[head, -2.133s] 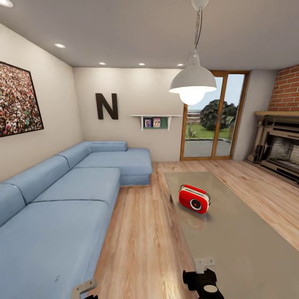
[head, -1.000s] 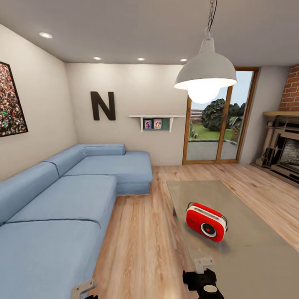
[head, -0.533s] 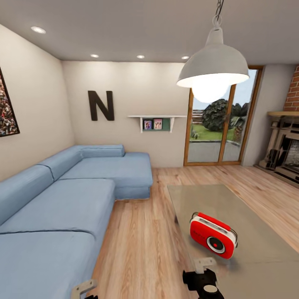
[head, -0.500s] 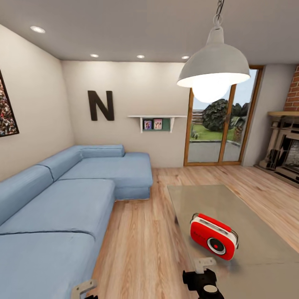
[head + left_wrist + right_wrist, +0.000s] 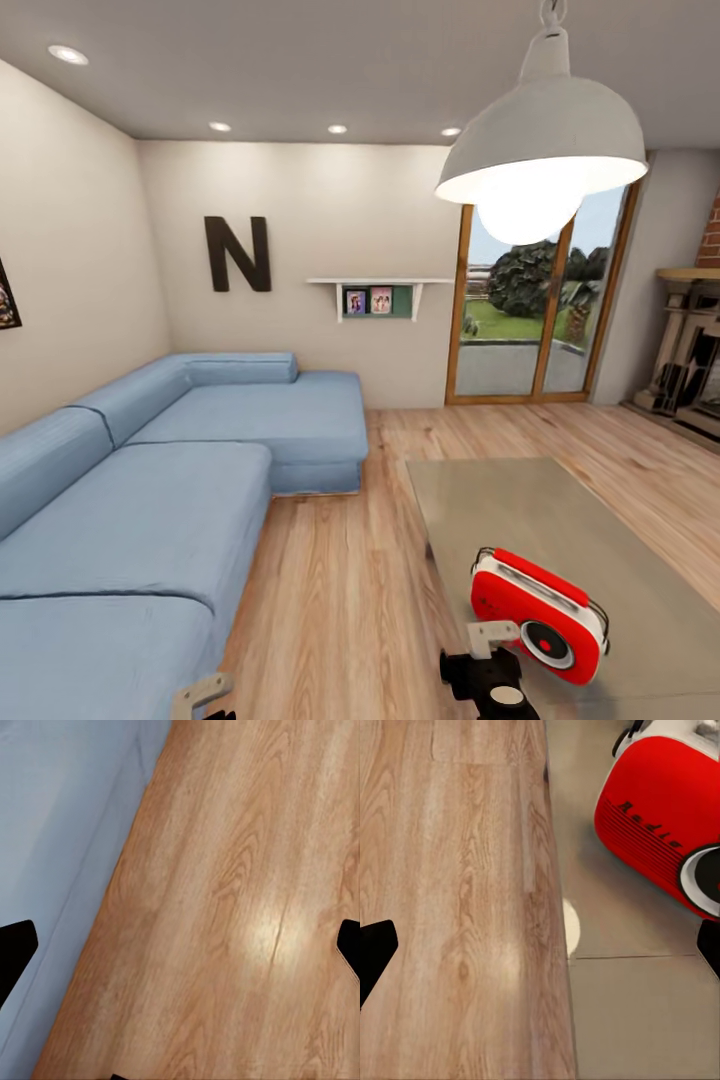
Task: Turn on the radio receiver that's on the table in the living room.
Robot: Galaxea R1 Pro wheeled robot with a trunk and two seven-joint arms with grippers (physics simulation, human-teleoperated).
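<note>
**A:** Red casing first: where is the radio receiver (image 5: 540, 628) sitting, and how near are we?

**B:** Very near. In the head view it is at about five o'clock, standing upright on the glossy grey-beige coffee table (image 5: 560, 510), close to that table's near left edge, dial facing us and a little to the left. The right wrist view has the radio's grille side (image 5: 660, 825) on the tabletop (image 5: 645, 1020), with the table edge running beside the plank floor (image 5: 450, 907).

**A:** And the grippers?

**B:** The right gripper (image 5: 540, 945) shows a dark fingertip at each side edge of its wrist view, so its jaws stand wide apart with nothing between them. The left gripper (image 5: 180, 945) is the same, spread wide and holding nothing, over bare wood floor (image 5: 225, 907) beside the blue sofa (image 5: 60, 810). Low in the head view, at six o'clock, a black wrist block with a grey bracket (image 5: 492, 672) sits just in front of the radio.

**A:** So what does this step want?

**B:** My judgement: the approach is about done, and the right arm is the one to use. Bring it in from the table's near edge towards the dial face, slowly, and press rather than shove, since a light radio on a slick top would likely slide or tip backwards.

**A:** Anything farther off to mind?

**B:** The white pendant lamp (image 5: 545, 130) hangs at one o'clock, well above. Beyond are the sectional sofa (image 5: 150, 480) at nine, the black "N" (image 5: 238, 253) at eleven, and the glass doors (image 5: 535, 300) at two.
</note>
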